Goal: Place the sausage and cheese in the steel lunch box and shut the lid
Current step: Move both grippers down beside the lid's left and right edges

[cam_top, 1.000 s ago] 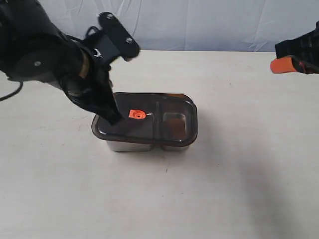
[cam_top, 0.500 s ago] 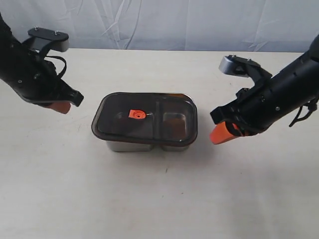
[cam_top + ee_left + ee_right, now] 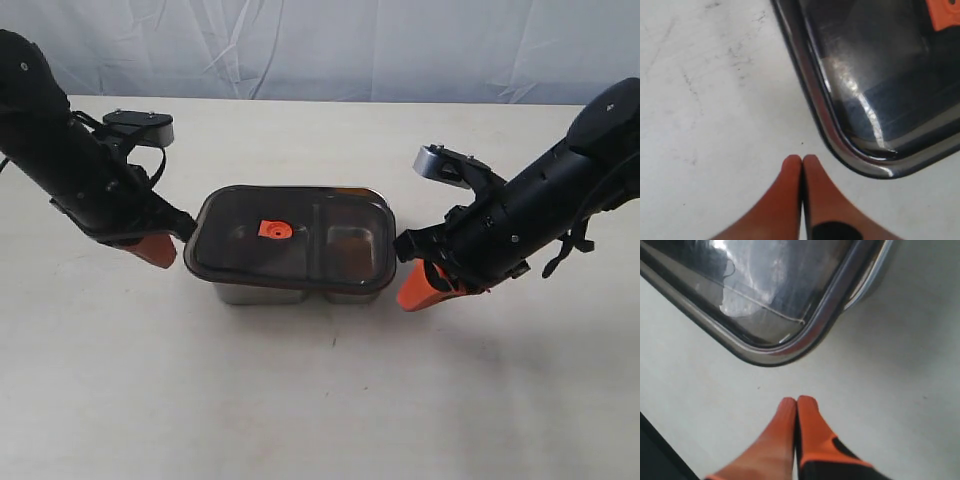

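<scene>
One steel lunch box stands on the pale table, and on my screen its shiny front wall is the nearest thing, showing under the lid's overhang. Its long axis runs side to side across the exterior view, one short end toward each arm. Just off the box's right end the right gripper hangs low, its orange fingers pressed together on nothing, tips near the lid's corner with bare table between. The lid sits flat on the box along the same axis, its orange-red valve facing up and set toward the box's left end, over the larger compartment. The divider shows through the dark plastic. Whether the sausage and cheese lie inside the box I cannot tell through the tint. Off the box's left end the left gripper is likewise pinched together and empty, just beside the lid's corner but apart from it. Behind the box hangs a creased pale cloth.
</scene>
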